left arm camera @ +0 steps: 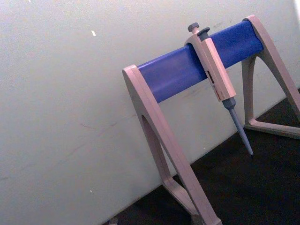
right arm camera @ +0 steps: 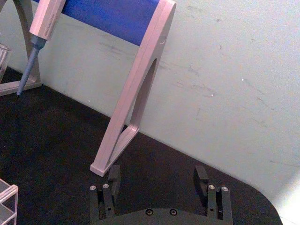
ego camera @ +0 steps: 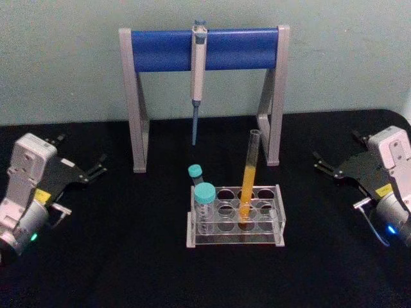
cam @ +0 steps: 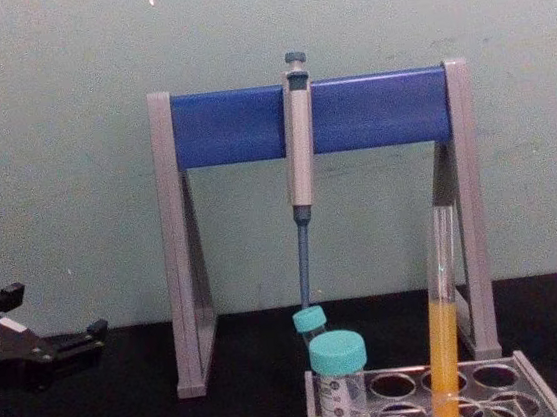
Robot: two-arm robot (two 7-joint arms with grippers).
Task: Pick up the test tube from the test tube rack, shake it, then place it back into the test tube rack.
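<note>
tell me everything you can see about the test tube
The test tube is a long, slim, clear tube, glass by its look, with an open, capless top. Orange-yellow liquid fills its lower part. It stands in a hole right of the middle of the test tube rack, leaning slightly right and rising well above it. Only the rack touches it; the left gripper and right gripper sit off to either side, fingers open.

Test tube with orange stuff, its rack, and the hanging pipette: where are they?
test tube (ego camera: 247,192), head view, on its orange lower half.
test tube rack (ego camera: 266,235), head view, on its clear front wall.
pipette (ego camera: 198,64), head view, on its grey body.
</note>
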